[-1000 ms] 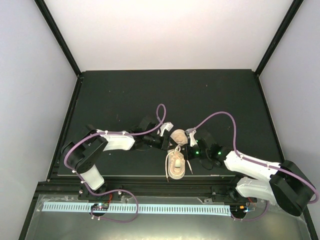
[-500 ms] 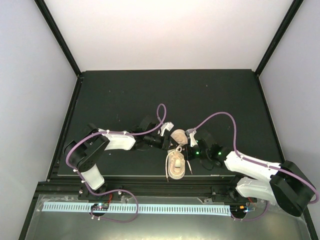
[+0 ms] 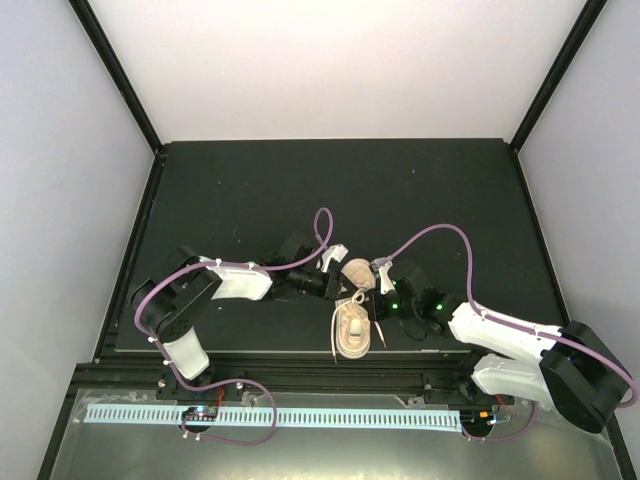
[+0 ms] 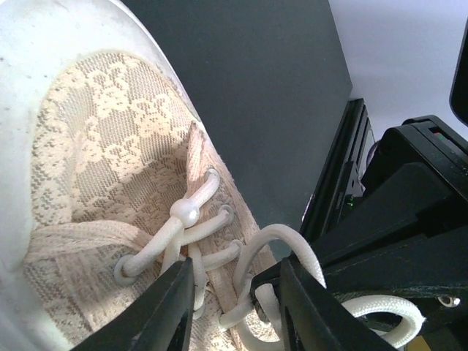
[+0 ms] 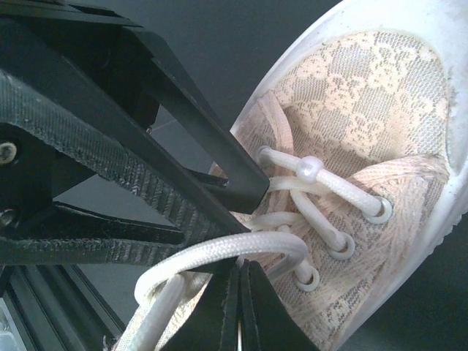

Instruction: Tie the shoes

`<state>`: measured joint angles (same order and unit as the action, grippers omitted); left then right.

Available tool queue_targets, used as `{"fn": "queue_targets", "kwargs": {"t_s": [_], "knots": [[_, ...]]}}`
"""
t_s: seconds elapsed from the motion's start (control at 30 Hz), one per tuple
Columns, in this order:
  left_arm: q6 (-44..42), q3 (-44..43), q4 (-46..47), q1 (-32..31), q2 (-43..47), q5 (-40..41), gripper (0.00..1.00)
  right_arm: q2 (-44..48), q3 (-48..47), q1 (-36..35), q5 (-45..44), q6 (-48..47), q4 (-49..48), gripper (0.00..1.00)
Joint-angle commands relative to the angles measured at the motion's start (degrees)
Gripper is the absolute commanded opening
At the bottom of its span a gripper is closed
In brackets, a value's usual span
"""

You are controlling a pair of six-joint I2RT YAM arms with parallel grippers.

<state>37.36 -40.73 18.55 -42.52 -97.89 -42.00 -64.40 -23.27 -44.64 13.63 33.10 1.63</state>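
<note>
The shoe [image 3: 352, 325], a small beige-pink lace-pattern sneaker with cream laces, lies near the table's front edge with its toe pointing away from me. My left gripper [image 3: 338, 288] comes in from the left and stands open [image 4: 234, 276] over the eyelets of the shoe [image 4: 110, 146]. A lace loop [image 4: 281, 235] arches between its fingers. My right gripper [image 3: 372, 300] comes in from the right and is shut [image 5: 241, 269]. The same loop [image 5: 241, 248] lies across its tips above the shoe [image 5: 365, 110]. Whether the lace is pinched does not show.
The black table [image 3: 300, 190] sits inside white walls with black corner posts. Loose lace ends [image 3: 335, 345] trail off the shoe's sides toward the front. Purple cables [image 3: 322, 225] arc above both arms. A slotted white rail [image 3: 300, 417] runs along the front, below the table edge.
The left arm has crept slightly to the right, toward the shoe. The shoe and the right arm have stayed put.
</note>
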Motion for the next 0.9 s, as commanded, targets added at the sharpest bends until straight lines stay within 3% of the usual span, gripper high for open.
{"fn": "queue_targets", "kwargs": {"t_s": [0.0,0.53,0.87], "knots": [[-0.1,-0.5,2.4,-1.1,-1.1,-3.2,0.32,0.8,0.5,-0.2,-0.6,-0.7,-1.6,0.02],[0.9,1.0,4.4,-1.9,-1.3,-5.4,0.02,2.1,0.7,-0.2,-2.2,-0.2,-1.3,0.02],[2.3,2.6,4.5,-1.9,2.0,-2.2,0.02,6.4,2.0,-0.1,-5.3,0.2,1.1,0.03]]}}
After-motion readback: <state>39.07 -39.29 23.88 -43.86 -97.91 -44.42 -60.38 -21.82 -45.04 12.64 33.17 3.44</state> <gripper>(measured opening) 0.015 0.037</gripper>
